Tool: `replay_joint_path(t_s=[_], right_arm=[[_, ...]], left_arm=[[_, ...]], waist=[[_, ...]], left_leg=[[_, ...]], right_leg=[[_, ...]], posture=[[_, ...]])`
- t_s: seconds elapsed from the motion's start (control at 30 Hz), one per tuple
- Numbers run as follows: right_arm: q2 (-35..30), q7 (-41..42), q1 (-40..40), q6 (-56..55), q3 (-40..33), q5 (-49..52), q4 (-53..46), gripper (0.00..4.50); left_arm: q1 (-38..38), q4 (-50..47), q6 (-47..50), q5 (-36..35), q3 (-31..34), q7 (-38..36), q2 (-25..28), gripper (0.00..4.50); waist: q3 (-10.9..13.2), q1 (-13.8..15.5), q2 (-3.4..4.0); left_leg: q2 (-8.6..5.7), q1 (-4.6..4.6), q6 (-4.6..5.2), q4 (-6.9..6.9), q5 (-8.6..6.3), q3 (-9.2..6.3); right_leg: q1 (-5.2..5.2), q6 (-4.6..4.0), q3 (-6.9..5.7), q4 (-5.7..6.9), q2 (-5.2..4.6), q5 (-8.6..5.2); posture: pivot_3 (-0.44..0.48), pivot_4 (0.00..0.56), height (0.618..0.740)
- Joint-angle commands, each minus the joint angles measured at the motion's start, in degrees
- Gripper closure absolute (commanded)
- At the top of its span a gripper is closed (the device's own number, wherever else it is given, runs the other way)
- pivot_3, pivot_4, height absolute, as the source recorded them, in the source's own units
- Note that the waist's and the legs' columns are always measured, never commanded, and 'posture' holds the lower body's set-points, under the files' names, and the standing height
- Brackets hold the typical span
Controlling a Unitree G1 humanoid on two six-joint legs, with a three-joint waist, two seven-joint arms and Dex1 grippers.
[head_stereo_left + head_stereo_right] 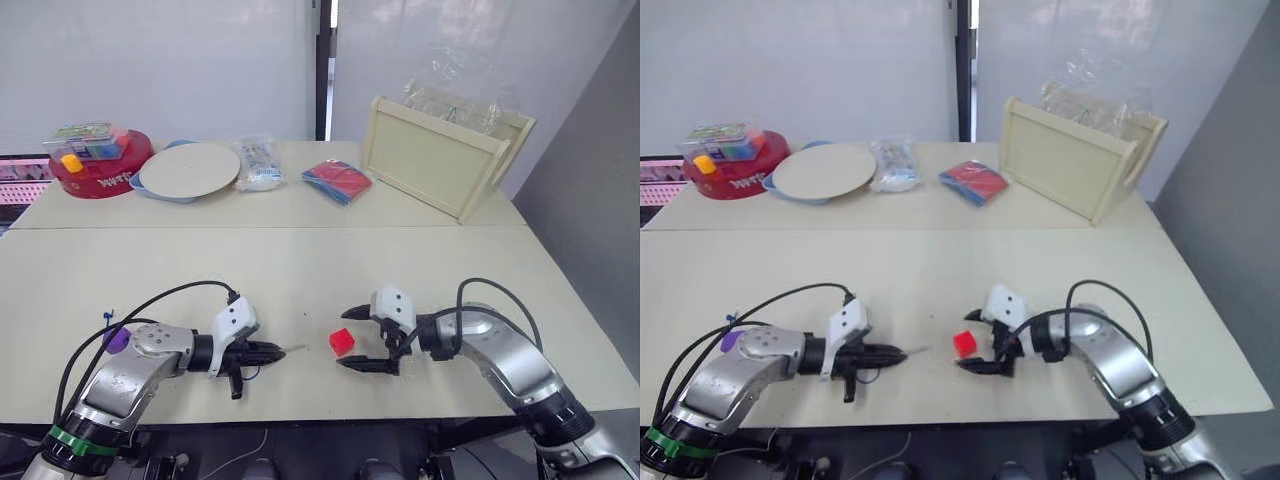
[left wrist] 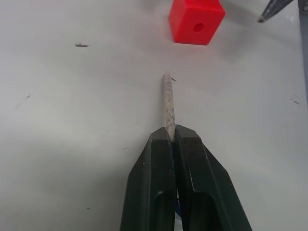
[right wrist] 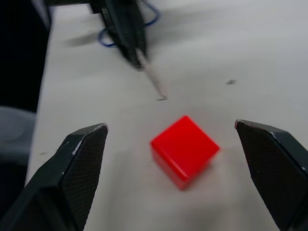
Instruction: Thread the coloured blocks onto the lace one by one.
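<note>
1. We see the glossy red plastic cube block w/ round hole (image 3: pixel 184 149) on the pale table (image 1: pixel 300 270), between the spread right gripper (image 3: pixel 178 178) fingers, untouched.
2. Left gripper (image 2: pixel 172 137) pinches the lace's pale, rough, stiff needle tip (image 2: pixel 168 101), aimed at the block, just short.

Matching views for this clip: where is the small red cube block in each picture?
Left eye view: small red cube block on the table, between both grippers.
Right eye view: same spot.
Left wrist view: beyond the lace's pale stiff tip, hole visible.
Right wrist view: between open right fingers.
Shared landmark: the tip.
</note>
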Motion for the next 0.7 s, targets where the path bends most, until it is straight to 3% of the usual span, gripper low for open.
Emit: replay_joint_path(t_s=[0.03, 0.2, 0.5, 0.6, 0.7], right_arm=[[1.9, 3.0, -2.6, -7.1, 1.2, -3.2, 6.8, 0.03], [4.5, 5.2, -4.6, -12.7, 1.3, -6.0, 14.5, 0.03], [4.7, 6.4, -3.0, -13.3, -0.2, -6.3, 14.3, 2.91], [4.7, 6.2, -2.6, -12.6, -0.5, -6.2, 13.5, 3.31], [4.8, 6.0, -2.0, -12.3, -0.6, -6.5, 12.9, 3.31]], left_arm=[[-1.3, -3.9, 1.0, -1.4, -0.7, -1.2, 0.5, 4.5], [-1.7, -5.2, 2.0, -1.6, -1.7, -1.3, 0.4, 4.5], [-4.6, -3.3, 2.1, 0.1, -3.9, 0.3, -1.9, 4.5], [-5.7, -2.8, 2.3, 0.1, -4.3, 0.6, -2.9, 4.5], [-6.2, -2.3, 2.0, 0.5, -4.7, 0.7, -3.5, 4.5]], waist=[[0.0, 0.0, 0.0], [0.0, -0.1, 0.0], [0.0, 0.0, 0.0], [0.0, 0.0, 0.0], [0.0, 0.0, 0.0]], left_leg=[[-0.01, -0.01, 0.0, 0.02, 0.0, 0.0], [0.0, 0.0, 0.0, 0.07, 0.0, 0.0], [0.0, -0.01, 0.0, 0.14, 0.0, 0.0], [0.0, -0.01, 0.0, 0.15, 0.0, 0.0], [0.0, -0.01, 0.0, 0.17, 0.0, 0.0]], right_leg=[[0.0, 0.0, 0.0, 0.01, -0.01, 0.0], [0.0, 0.0, 0.0, 0.06, 0.0, 0.0], [0.01, 0.0, 0.0, 0.09, 0.0, 0.0], [0.01, 0.0, 0.0, 0.1, 0.0, 0.0], [0.01, 0.0, 0.0, 0.1, 0.0, 0.0]], posture=[[0.0, 0.15, 0.74], [0.0, 0.15, 0.74], [0.0, 0.15, 0.74], [0.0, 0.15, 0.74], [0.0, 0.15, 0.74]])
